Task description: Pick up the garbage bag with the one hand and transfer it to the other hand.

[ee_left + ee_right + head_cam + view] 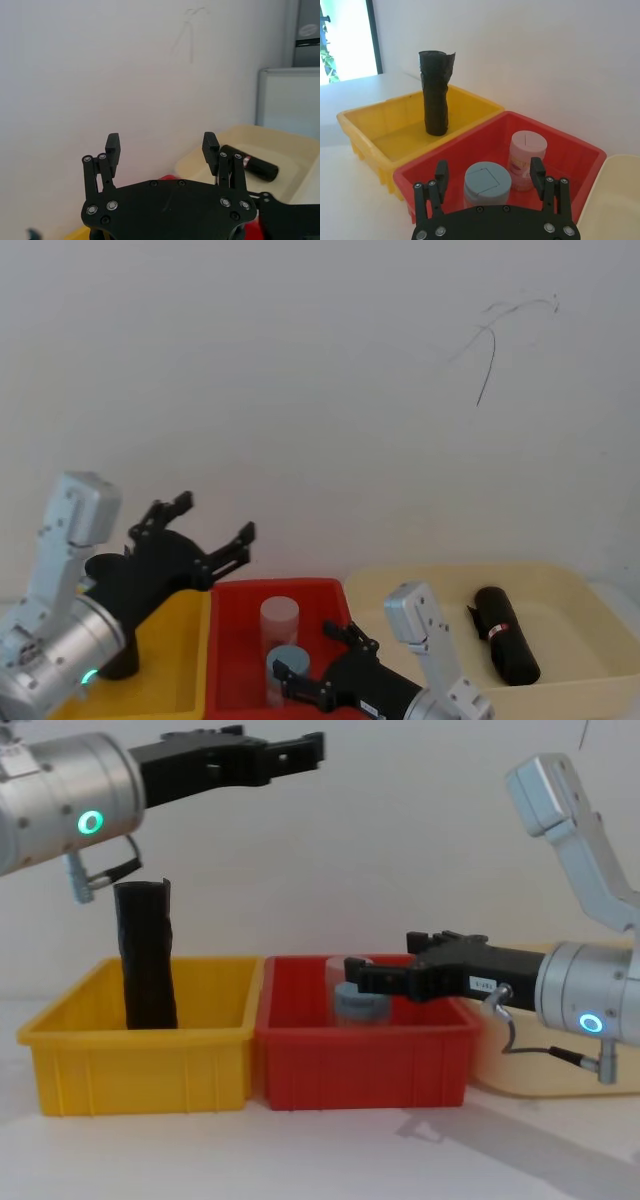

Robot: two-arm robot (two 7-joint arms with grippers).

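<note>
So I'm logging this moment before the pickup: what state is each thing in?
Garbage bag: lying on its side in the cream bin, untouched.
Crinkled black roll: upright in the yellow bin.
Blue-lidded jar: upright in the red bin, lid on.
Pink-labelled tube: upright beside it, lid on.
Left tool: open, raised above the bins.
Right tool: open, over the red bin.

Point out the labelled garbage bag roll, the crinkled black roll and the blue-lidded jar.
garbage bag roll (503,632), head view, just below its red label band.
crinkled black roll (434,95), right wrist view, mid-body.
blue-lidded jar (487,179), right wrist view, lid top.
</note>
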